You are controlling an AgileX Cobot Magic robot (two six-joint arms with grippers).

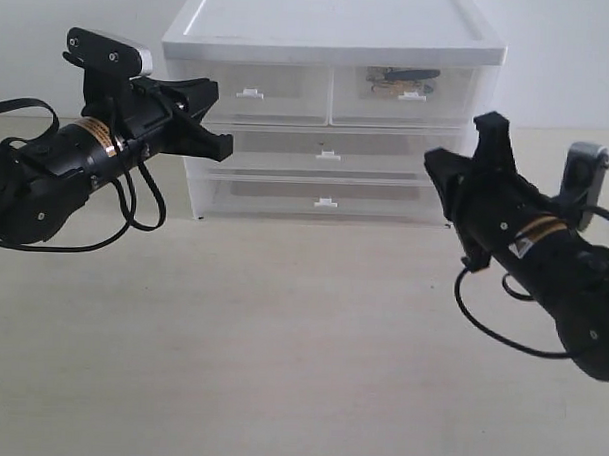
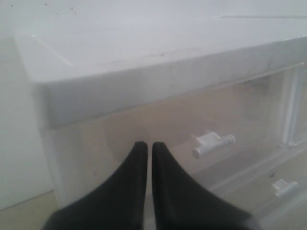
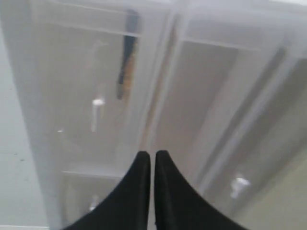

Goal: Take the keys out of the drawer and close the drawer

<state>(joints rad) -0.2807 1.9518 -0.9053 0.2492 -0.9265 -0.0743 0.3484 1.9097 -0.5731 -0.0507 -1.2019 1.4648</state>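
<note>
The drawer [image 1: 404, 94], top right in the white cabinet, sits pushed in with its small white tab handle [image 1: 412, 95] showing. Through its translucent front I see the keys [image 1: 400, 79] as a dark and brass bunch. The right wrist view shows the keys [image 3: 127, 62] as a blurred dark and orange streak behind the drawer front [image 3: 81, 72]. My right gripper [image 1: 437, 161] hovers shut and empty in front of the cabinet's right side, apart from it; its tips [image 3: 151, 153] nearly touch. My left gripper [image 1: 223, 140] is shut and empty, close to the cabinet's left end [image 2: 146, 143].
The white cabinet [image 1: 331, 34] stands at the back of the beige table [image 1: 301, 338]. Its twin left drawer [image 1: 251, 91] and two full-width drawers [image 1: 327, 154] below are shut. In the left wrist view the twin's handle [image 2: 212, 142] is nearby. Black cables hang from both arms.
</note>
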